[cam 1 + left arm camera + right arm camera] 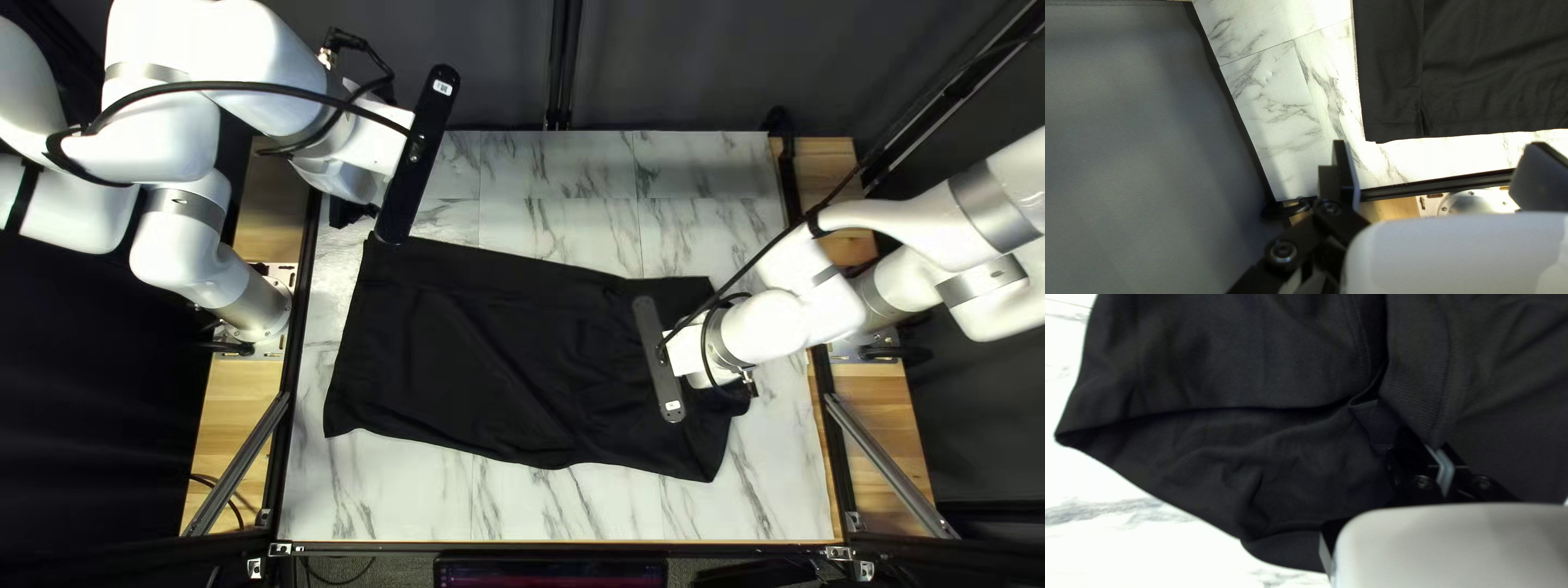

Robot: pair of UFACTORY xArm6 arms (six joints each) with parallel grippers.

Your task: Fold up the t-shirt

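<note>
- Raised high over the counter [697, 163], my left arm [256, 65] reaches toward eleven o'clock in the top left view; its left hand [1438, 144] is spread wide, with nothing in it.
- Black t-shirt [468, 338] lies across the middle of the counter, hem [1470, 129] toward nine o'clock, collar [1418, 397] toward three.
- My right hand [1441, 449] is narrow, pinched on cloth by the ribbed collar. I can't tell how many layers it has.
- I judge the folding to be at an early step, with the neck end about to be lifted or drawn over.
- If my pinch has only the top layer, the one beneath will stay behind and the fold will come out skewed.
- Too small a bite could let the collar slip out partway, dropping the cloth in a heap.
- That rumpled layer [1246, 479] beside my right hand could get trapped under the fold as a ridge, if I don't draw it flat first.
- Pulling from three o'clock with nothing holding the hem could drag the whole t-shirt rather than fold it.
- Should my left hand close where it hangs, clear of the ten o'clock corner, it would catch only air.
</note>
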